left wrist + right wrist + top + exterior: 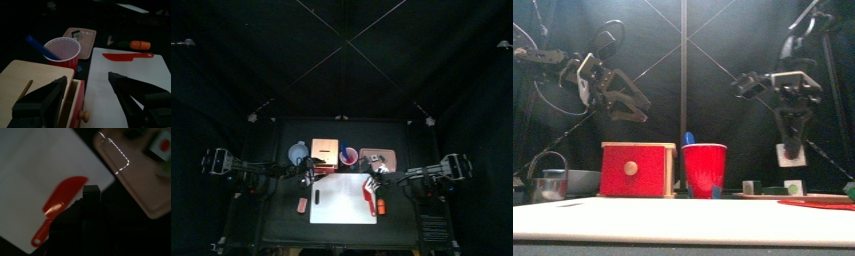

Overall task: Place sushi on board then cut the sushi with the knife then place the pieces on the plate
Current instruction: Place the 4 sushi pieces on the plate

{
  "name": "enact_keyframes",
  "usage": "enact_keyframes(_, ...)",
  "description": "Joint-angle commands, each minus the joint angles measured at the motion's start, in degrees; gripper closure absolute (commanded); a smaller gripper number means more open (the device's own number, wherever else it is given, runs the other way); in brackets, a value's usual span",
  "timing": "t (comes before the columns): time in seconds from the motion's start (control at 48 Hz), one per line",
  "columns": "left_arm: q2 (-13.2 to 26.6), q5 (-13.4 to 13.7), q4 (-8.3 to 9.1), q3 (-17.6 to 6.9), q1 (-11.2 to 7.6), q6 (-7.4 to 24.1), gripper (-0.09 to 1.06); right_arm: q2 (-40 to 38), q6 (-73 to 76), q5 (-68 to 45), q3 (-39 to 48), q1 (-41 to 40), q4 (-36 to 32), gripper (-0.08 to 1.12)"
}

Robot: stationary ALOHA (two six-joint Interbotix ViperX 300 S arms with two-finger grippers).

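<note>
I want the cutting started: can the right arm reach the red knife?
Probably yes: the red knife lies bare on the white board, and the right gripper hangs right over it, jaws shut, nothing between.

Dim overall; overhead light falls brightest on the white cutting board (338,200), which glares.

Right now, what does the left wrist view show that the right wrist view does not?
Only the left wrist view shows the red cup holding the blue knife, the wooden box, an orange toy and the open left gripper. Only the right wrist view shows the right gripper, shut. Both show the white board with the red knife lying on it, and the pink tray with a sushi piece.
</note>
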Motion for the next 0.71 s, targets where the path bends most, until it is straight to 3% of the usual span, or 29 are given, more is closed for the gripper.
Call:
enact_keyframes(0.021, -0.2, -0.4, 0.0, -0.7, 0.0, 0.2, -0.02, -9.8, 5.9, 1.3, 8.3, -4.0, -1.1, 0.54)
enact_keyframes(0.167, 0.2, -0.5, 0.0, -0.8, 0.18, 0.2, -0.02, -13.7, 9.5, 0.9, 13.4, -12.1, -1.9, 0.54)
enact_keyframes(0.396, 0.5, -0.5, 0.18, -0.6, -0.09, 0.2, -0.02, -11.4, 11.1, -5.4, 15.1, -26.1, -9.0, 0.54)
enact_keyframes(0.542, 0.5, -0.5, 0.09, -0.6, -0.26, 0.1, -0.02, -7.6, 11.2, -10.5, 15.2, -30.2, -12.6, 0.53)
enact_keyframes(0.708, 0.5, -0.5, 0.09, -0.5, -0.53, 0.1, -0.02, -4.0, 11.2, -14.6, 15.6, -30.6, -12.0, 0.53)
